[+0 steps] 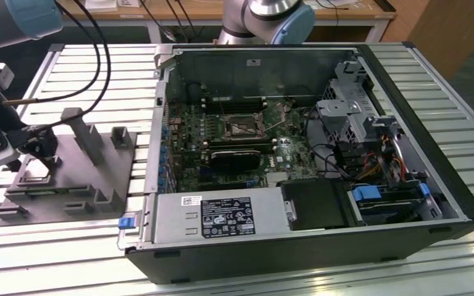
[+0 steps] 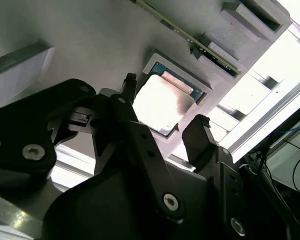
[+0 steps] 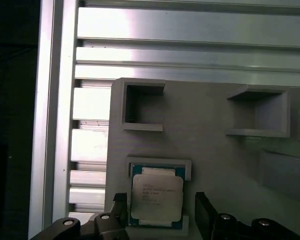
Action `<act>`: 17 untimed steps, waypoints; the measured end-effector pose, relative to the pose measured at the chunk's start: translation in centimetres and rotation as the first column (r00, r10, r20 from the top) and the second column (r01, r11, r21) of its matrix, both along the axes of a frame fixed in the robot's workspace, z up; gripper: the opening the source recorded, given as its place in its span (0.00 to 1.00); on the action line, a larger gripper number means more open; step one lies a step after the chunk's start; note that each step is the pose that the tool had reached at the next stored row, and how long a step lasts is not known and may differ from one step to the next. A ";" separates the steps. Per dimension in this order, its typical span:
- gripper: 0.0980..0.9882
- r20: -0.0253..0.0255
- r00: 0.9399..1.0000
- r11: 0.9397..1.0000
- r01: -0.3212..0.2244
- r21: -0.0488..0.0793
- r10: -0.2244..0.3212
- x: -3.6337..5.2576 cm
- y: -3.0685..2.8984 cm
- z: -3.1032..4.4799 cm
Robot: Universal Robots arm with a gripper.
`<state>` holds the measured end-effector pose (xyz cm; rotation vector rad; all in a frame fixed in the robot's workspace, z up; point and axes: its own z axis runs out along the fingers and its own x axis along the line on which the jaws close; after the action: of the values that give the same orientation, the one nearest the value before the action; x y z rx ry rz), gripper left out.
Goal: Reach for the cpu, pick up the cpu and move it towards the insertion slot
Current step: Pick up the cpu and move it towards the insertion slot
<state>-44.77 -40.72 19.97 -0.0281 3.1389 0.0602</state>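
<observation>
The cpu point(image 2: 160, 102) point(image 3: 156, 197), a flat square chip with a silvery top, lies in a shallow square recess of the grey fixture plate point(image 3: 210, 150). In both wrist views my gripper point(image 2: 162, 107) point(image 3: 161, 210) is open just above it. One black fingertip point(image 2: 128, 82) stands on one side of the chip and the other on the opposite side, with small gaps to its edges. In the exterior view the gripper point(image 1: 37, 148) hangs over the fixture point(image 1: 64, 185) at the exterior view's left. The insertion slot point(image 1: 244, 128), a square socket with a metal frame, sits on the motherboard inside the open case.
The open computer case point(image 1: 402, 111) lies on a slatted aluminium table point(image 1: 56, 259). Inside it are a long black card point(image 1: 235, 157), drive cages and a power supply point(image 1: 220, 216). Upright grey fixture blocks point(image 1: 84, 132) stand near my gripper. Another robot base point(image 1: 266, 18) stands at the back.
</observation>
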 end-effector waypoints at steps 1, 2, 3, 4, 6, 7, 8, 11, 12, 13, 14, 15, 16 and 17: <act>0.62 0.000 1.000 1.000 0.003 0.000 -0.003 -0.05 0.00 -0.05; 0.62 0.000 1.000 1.000 0.006 0.000 -0.006 -0.11 0.00 -0.11; 0.62 0.001 1.000 1.000 0.007 0.000 -0.007 -0.16 0.00 -0.22; 0.62 0.001 1.000 1.000 0.008 0.000 -0.008 -0.19 0.01 -0.32; 0.62 0.001 1.000 1.000 0.008 0.000 -0.008 -0.21 0.01 -0.57; 0.62 0.001 1.000 1.000 0.008 0.000 -0.008 -0.22 0.01 -0.71; 0.62 0.001 1.000 1.000 0.008 0.000 -0.008 -0.22 0.01 -0.85; 0.62 0.001 1.000 1.000 0.008 0.000 -0.008 -0.22 0.04 -1.10; 0.62 0.001 1.000 1.000 0.008 0.000 -0.008 -0.22 0.05 -1.13; 0.62 0.001 1.000 1.000 0.008 0.000 -0.008 -0.22 0.06 -1.16; 0.62 0.001 1.000 1.000 0.008 0.000 -0.008 -0.22 0.07 -1.21; 0.62 0.001 1.000 1.000 0.008 0.000 -0.008 -0.22 0.08 -1.27; 0.62 0.001 1.000 1.000 0.008 0.000 -0.008 -0.22 0.09 -1.32; 0.62 0.001 1.000 1.000 0.008 0.000 -0.008 -0.22 0.12 -1.36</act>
<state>-44.99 -40.60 18.61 -0.0159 3.1378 0.0598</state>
